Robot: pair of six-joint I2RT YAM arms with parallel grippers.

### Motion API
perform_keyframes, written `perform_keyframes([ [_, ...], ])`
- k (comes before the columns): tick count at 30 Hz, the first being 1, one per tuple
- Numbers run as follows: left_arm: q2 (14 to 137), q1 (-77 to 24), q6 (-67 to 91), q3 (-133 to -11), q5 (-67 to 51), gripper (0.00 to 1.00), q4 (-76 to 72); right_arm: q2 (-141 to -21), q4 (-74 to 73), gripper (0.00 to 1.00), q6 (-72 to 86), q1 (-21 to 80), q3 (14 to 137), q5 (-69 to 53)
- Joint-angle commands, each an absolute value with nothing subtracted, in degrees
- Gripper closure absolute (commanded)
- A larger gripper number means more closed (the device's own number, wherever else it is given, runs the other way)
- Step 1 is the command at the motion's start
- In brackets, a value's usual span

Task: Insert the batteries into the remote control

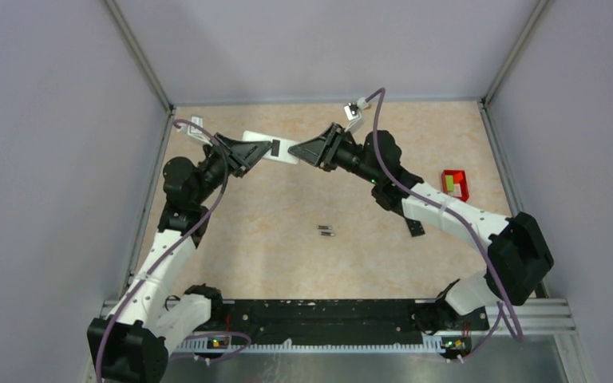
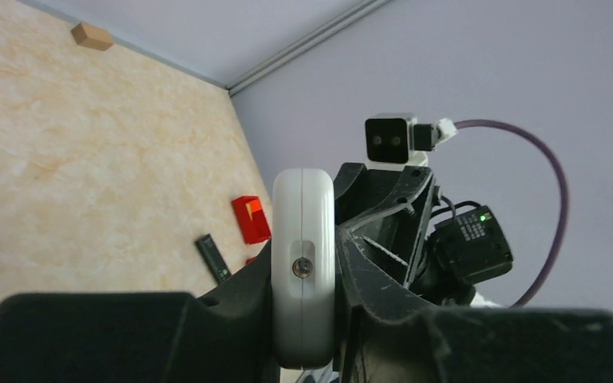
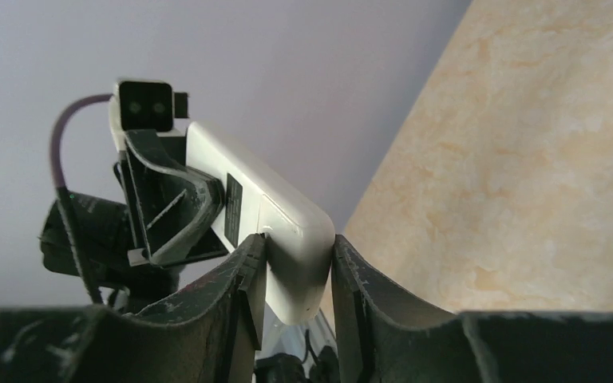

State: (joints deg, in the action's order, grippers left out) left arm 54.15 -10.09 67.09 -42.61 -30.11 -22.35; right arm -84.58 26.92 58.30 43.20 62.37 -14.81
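Observation:
The white remote control (image 1: 283, 151) is held in the air over the back of the table, one end in each gripper. My left gripper (image 1: 267, 149) is shut on its left end; in the left wrist view the remote (image 2: 303, 231) stands edge-on between the fingers (image 2: 303, 281). My right gripper (image 1: 297, 152) is opening around the other end, and the remote (image 3: 283, 215) sits between its jaws (image 3: 297, 271). Two tiny dark batteries (image 1: 327, 230) lie side by side on the middle of the table, away from both grippers.
A small black flat piece (image 1: 415, 227) lies on the table beside the right arm, also in the left wrist view (image 2: 213, 257). A red box (image 1: 455, 183) sits at the right edge. A small wooden block (image 2: 91, 35) lies by the far wall. Grey walls enclose the table.

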Motion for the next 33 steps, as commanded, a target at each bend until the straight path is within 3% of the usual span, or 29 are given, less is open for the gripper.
perform_keyframes([
  [1, 52.3, -15.9, 57.7, -45.8, -40.6, 1.0, -14.7, -80.8, 23.1, 0.62, 48.8, 44.3, 60.5, -23.3],
  [4, 51.5, -15.4, 54.2, -46.1, -40.2, 1.0, -13.9, -76.0, 22.2, 0.41, 43.5, 42.2, 57.9, -26.9],
  [7, 51.9, -14.6, 49.2, -48.7, -44.5, 1.0, -10.1, -73.8, 18.0, 0.23, 35.5, 42.0, 59.3, -38.5],
  [14, 54.1, -14.4, 41.8, -53.2, -56.6, 1.0, -3.6, -70.4, 7.6, 0.14, 24.3, 42.0, 59.9, -44.8],
  [17, 54.4, -14.4, 41.2, -53.1, -62.8, 1.0, -5.2, -70.3, 6.8, 0.18, 20.9, 42.0, 59.9, -48.2],
  [22, 52.8, -14.4, 38.2, -52.5, -65.0, 1.0, -4.1, -71.4, 5.9, 0.39, 18.7, 42.0, 61.7, -52.3],
  [27, 52.5, -14.5, 39.0, -52.1, -66.0, 0.99, -5.2, -73.6, 3.9, 0.49, 17.7, 42.0, 64.1, -53.1],
  [33, 52.3, -14.6, 40.2, -51.4, -66.7, 0.99, -6.6, -76.6, 5.1, 0.72, 19.5, 42.3, 65.3, -50.3],
])
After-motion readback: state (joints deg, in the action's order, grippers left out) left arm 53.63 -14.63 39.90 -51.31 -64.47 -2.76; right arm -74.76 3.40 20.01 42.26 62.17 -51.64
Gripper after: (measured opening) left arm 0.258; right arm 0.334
